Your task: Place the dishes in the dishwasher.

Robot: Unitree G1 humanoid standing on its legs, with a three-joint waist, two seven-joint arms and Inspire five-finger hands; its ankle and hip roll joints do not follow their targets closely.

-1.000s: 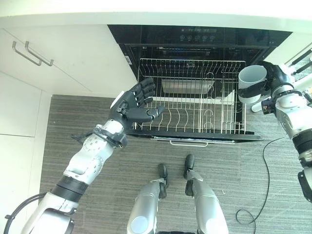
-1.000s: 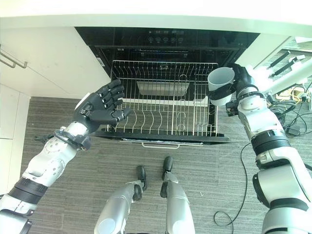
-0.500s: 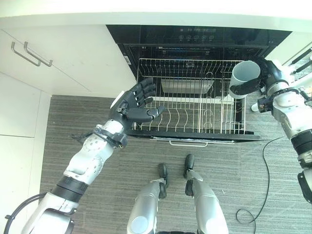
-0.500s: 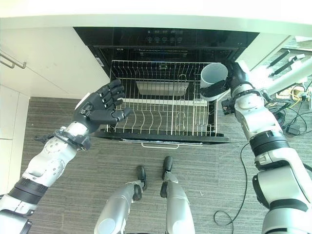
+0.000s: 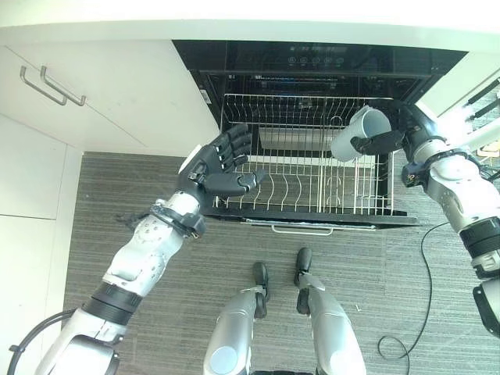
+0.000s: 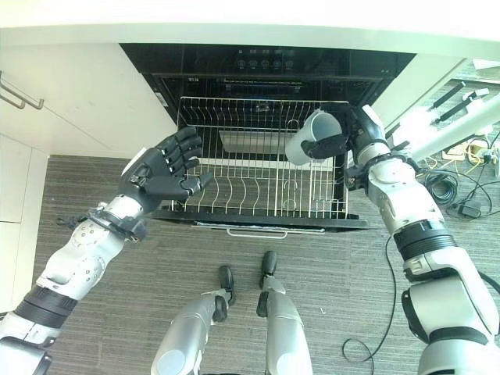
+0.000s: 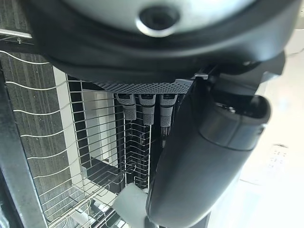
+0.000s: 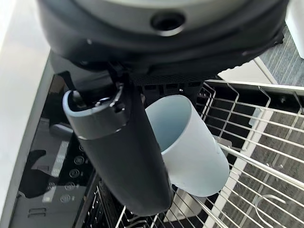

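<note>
My right hand [image 5: 398,134] is shut on a pale blue-grey cup [image 5: 356,133], thumb across its side, and holds it tilted on its side above the right part of the pulled-out wire rack [image 5: 281,195] of the open dishwasher [image 5: 312,62]. The same cup [image 8: 190,147] shows past the thumb in the right wrist view, its mouth turned toward the control panel. My left hand [image 5: 212,166] hovers open at the rack's left front corner, fingers relaxed, holding nothing. No dish lies in the rack.
White cabinet fronts with two metal handles [image 5: 51,84] stand to the left of the dishwasher. The white counter edge [image 5: 250,27] runs along the top. The dishwasher door [image 5: 312,221] lies open over the grey striped carpet [image 5: 109,195].
My right hand has carried the cup leftward from beside the rack's right edge to above the rack and tipped it onto its side. The left hand has stayed put.
</note>
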